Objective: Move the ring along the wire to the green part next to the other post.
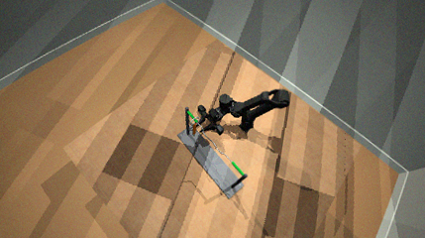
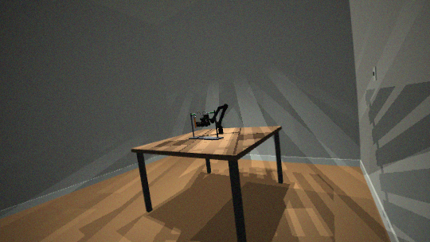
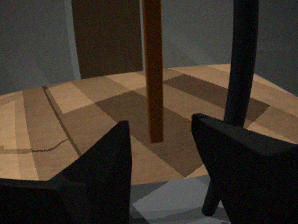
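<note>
The gripper (image 3: pixel 160 163) stands partly open, gripping nothing; the orange handle (image 3: pixel 152 56) hangs upright just beyond its fingertips (not between them). The ring sits at the green wire section (image 1: pixel 191 117) beside the left post (image 1: pixel 186 119), above the worktop (image 1: pixel 88 149).

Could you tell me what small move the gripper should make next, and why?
Probably ease straight forward. In the wrist view the orange handle hangs ahead of the open gripper, roughly centred in the gap but beyond the fingertips, untouched. The dark post stands close on the right, so avoid drifting that way.
</note>
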`<state>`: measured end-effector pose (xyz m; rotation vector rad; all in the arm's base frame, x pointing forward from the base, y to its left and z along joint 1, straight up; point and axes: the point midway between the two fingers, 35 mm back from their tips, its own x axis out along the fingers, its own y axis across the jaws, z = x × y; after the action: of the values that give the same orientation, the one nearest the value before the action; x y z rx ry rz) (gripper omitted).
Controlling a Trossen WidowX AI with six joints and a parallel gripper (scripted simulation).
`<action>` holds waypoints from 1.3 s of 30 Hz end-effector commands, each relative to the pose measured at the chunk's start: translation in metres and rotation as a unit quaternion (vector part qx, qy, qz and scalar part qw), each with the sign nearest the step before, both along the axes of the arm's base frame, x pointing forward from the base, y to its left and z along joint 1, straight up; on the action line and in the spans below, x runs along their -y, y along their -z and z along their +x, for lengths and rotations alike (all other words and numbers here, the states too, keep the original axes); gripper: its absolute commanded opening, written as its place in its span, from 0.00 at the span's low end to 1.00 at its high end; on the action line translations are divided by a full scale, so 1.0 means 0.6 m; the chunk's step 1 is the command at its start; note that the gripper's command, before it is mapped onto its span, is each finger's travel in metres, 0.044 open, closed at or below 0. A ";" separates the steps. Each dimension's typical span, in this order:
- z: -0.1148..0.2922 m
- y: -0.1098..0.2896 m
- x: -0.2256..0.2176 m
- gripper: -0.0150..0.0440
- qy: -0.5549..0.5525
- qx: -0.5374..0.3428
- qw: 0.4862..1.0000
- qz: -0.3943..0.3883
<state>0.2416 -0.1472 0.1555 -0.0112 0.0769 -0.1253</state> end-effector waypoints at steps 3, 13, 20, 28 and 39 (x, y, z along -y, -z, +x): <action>0.016 -0.001 0.005 0.53 0.000 0.000 1.000 0.001; 0.041 -0.001 0.009 0.53 0.000 0.001 1.000 0.001; 0.058 0.001 0.011 0.53 0.000 0.001 1.000 0.001; 0.079 0.004 0.012 0.53 0.000 0.002 1.000 0.001; 0.102 0.009 0.012 0.53 0.000 0.004 1.000 0.001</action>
<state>0.2988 -0.1536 0.1507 -0.0107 0.0707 -0.1247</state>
